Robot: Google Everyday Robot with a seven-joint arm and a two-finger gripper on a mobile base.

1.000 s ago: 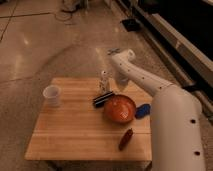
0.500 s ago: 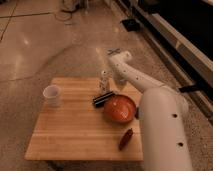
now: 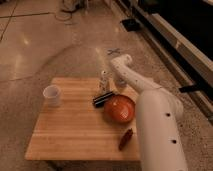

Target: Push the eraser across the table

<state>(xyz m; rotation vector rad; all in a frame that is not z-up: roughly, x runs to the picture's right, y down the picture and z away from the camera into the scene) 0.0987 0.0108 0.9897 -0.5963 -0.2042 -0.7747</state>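
The eraser (image 3: pixel 102 99), a small black bar with a pale stripe, lies on the light wooden table (image 3: pixel 70 132) just left of the orange bowl (image 3: pixel 120 109). My gripper (image 3: pixel 104 84) points down at the far side of the table, behind the orange bowl, behind and to the right of the eraser. Whether it touches the eraser I cannot tell. The white arm (image 3: pixel 150 112) reaches in from the right and covers the table's right edge.
A white cup (image 3: pixel 52 95) stands at the table's left. A dark red elongated object (image 3: pixel 125 139) lies near the front right edge. A small pale object (image 3: pixel 120 82) sits behind the bowl. Speckled floor surrounds the table.
The arm's large forearm has swung further left, nearer the camera, and now hides the blue object beside the bowl. The gripper has moved down, and the eraser has stayed about where it was.
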